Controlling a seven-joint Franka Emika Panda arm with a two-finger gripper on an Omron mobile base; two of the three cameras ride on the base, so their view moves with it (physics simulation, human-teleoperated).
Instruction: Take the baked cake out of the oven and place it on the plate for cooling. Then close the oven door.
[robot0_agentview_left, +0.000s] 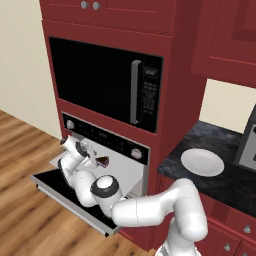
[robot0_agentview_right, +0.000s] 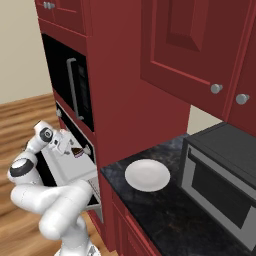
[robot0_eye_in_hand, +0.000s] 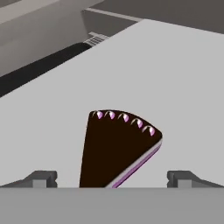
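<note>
The red cabinet wall (robot0_agentview_left: 175, 100) fills the scene from about 9 to 1 o'clock in the left base view, with the black microwave (robot0_agentview_left: 105, 82) set into it high up, its vertical grey handle (robot0_agentview_left: 135, 92) at the door's 3 o'clock edge. Directly below the microwave, at its 6 o'clock, sits the oven (robot0_agentview_left: 107, 137), its black control strip carrying a round knob (robot0_agentview_left: 136, 153) at the right end, its pale tray sticking out. The oven door (robot0_agentview_left: 55, 185) hangs folded down flat, reaching out toward 7 o'clock from the opening. The dark speckled counter (robot0_agentview_right: 170, 210) lies at 3 to 4 o'clock of the oven, and a second grey appliance (robot0_agentview_right: 225, 175) stands on it at the far right in the right base view. The white arm (robot0_agentview_left: 160, 210) rises from 5 o'clock in the left base view and bends toward 10 o'clock into the oven mouth. The plate (robot0_agentview_left: 202, 162) rests on the counter, at about 3 o'clock of the oven and well apart from the arm. The gripper (robot0_eye_in_hand: 111, 177) has its jaws spread wide, one fingertip (robot0_eye_in_hand: 41, 178) at 8 o'clock and the other at 4 o'clock in the hand view, holding nothing. The cake (robot0_eye_in_hand: 118, 146), a dark wedge with a pink layer, lies on the pale tray sticking out of the oven just ahead of and between the fingertips, its narrow end toward 6 o'clock; whether they touch it cannot be told.
</note>
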